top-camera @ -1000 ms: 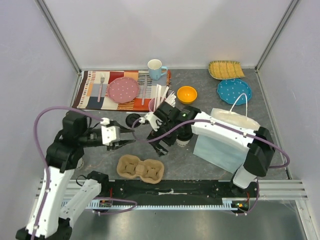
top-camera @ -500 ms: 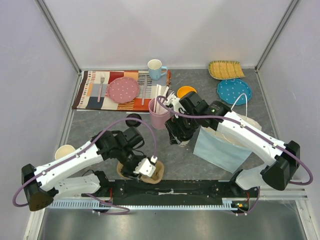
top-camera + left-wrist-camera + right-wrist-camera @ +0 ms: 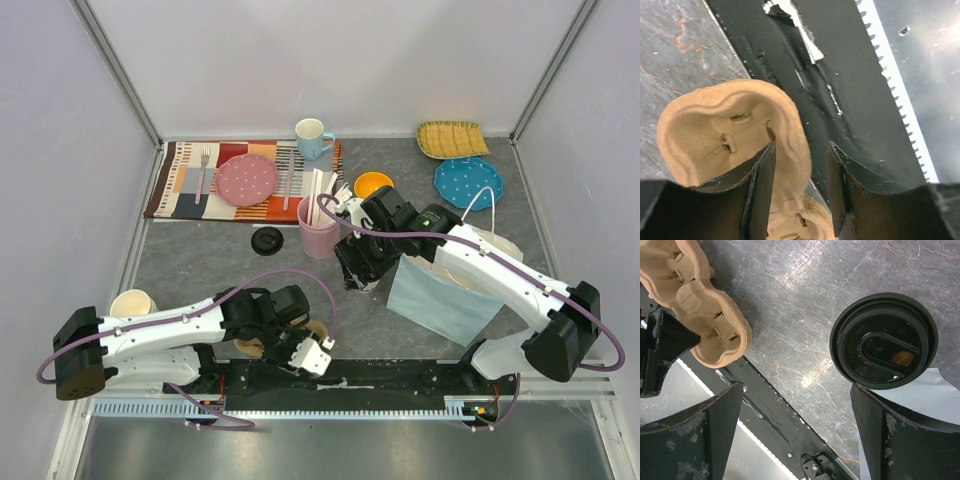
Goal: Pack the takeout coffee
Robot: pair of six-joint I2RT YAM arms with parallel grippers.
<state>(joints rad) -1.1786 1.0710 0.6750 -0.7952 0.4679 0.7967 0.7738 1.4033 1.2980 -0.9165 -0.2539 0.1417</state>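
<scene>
Top external view showed the grey table [image 3: 190, 265] crowded along its far side with a striped mat, plates, a bowl and a mug, none of it part of the job. The light-blue paper bag [image 3: 440, 295] sat on the right, just beside the right arm, with its handle toward the back. The cardboard cup carrier [image 3: 730, 130] lay at the near edge, partly over the black strip there, and both its wells were empty.

The takeout coffee [image 3: 883, 340] stood on the table between the carrier and the bag, close against the bag's side, its black lid on. It was neither in the carrier nor in the bag, so as I judged it the packing proper had not yet begun. What remained was seating the cup in a well and getting it into the bag.

The right gripper [image 3: 797, 390] hung over the coffee with its jaws spread wide, the lid lying nearer one finger and nothing gripped. The left gripper [image 3: 800, 150] straddled the carrier's outer rim, one finger inside the well and one outside. Its jaws were parted, with a gap showing beside the rim, so it was not clamped.
</scene>
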